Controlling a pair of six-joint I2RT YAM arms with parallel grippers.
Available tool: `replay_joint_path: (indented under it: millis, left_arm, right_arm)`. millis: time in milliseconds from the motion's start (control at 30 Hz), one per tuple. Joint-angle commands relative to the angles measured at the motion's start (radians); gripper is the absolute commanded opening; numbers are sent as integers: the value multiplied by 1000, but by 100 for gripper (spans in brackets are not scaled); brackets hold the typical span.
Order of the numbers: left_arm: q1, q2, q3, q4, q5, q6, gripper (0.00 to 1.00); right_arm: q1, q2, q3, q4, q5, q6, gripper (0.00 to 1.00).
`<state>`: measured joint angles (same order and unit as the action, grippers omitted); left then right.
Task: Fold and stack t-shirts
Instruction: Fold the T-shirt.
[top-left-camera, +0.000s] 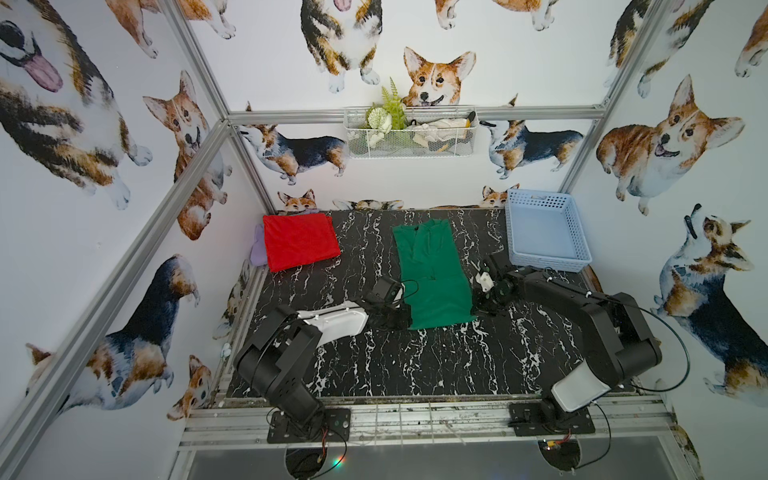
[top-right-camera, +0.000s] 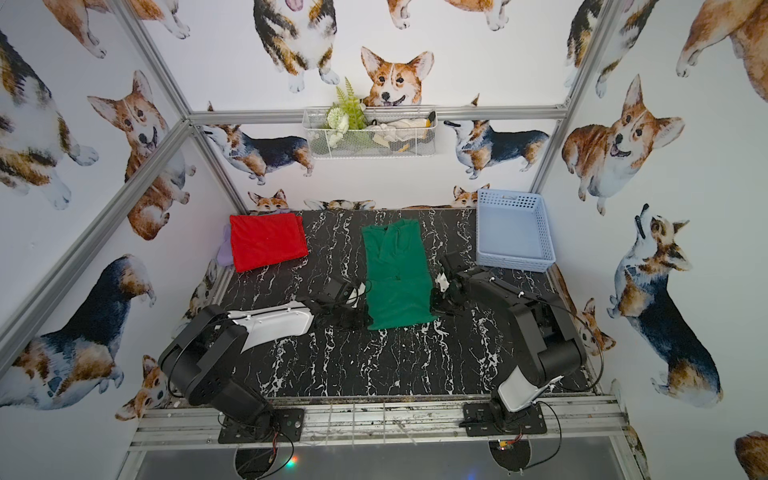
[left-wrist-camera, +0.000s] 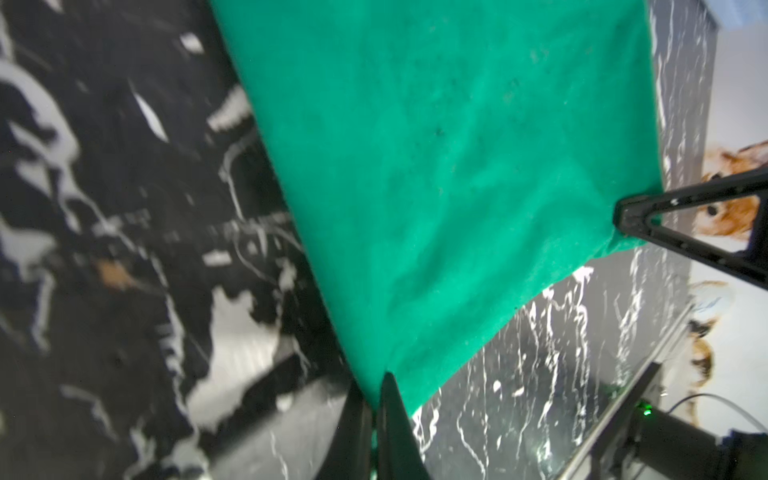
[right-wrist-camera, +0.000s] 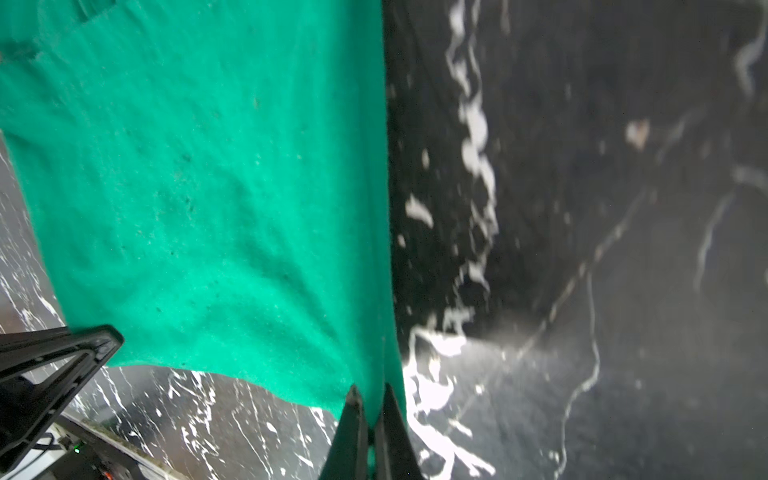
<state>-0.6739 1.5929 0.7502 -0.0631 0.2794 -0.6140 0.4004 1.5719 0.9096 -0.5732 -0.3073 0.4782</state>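
Observation:
The green t-shirt (top-left-camera: 432, 270) (top-right-camera: 395, 270) lies as a long narrow strip down the middle of the black marble table, collar end at the back. My left gripper (top-left-camera: 408, 319) (left-wrist-camera: 374, 386) is shut on its near left corner, and green cloth shows between the fingers. At the near right corner, my right gripper (top-left-camera: 473, 312) (right-wrist-camera: 371, 390) is shut on the hem in the same way. Both corners are pulled up slightly, and the hem between them sags. The red t-shirt (top-left-camera: 299, 241) (top-right-camera: 266, 241) lies folded flat at the back left.
A pale blue perforated basket (top-left-camera: 548, 262) (top-right-camera: 513, 262) stands at the back right of the table. A lilac cloth (top-left-camera: 257, 249) pokes out from under the red t-shirt. On the back wall hangs a wire basket (top-left-camera: 411, 137). Both arm bases sit at the front edge.

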Motion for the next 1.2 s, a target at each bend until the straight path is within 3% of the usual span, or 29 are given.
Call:
replay_joint_path:
  millis: [0, 233, 367, 600, 867, 1167]
  left_arm:
    - [-84, -68, -61, -30, -107, -73, 0]
    - [-321, -250, -129, -128, -310, -227, 0]
    - [-363, -364, -82, -263, -408, -230, 0]
    - [-202, -362, 74, -377, -389, -81, 0]
    - [60, -175, 265, -336, -222, 70, 0]
    - [207, 76, 528, -364, -111, 185, 0]
  right_arm:
    - [31, -83, -80, 13, 12, 39, 0]
    - [81, -318, -148, -71, 61, 95, 0]
    - [79, -411, -83, -149, 112, 80, 0]
    - [53, -257, 134, -186, 119, 10, 0]
    - [5, 46, 477, -195, 105, -50, 0]
    - [-25, 395, 916, -295, 90, -106, 0]
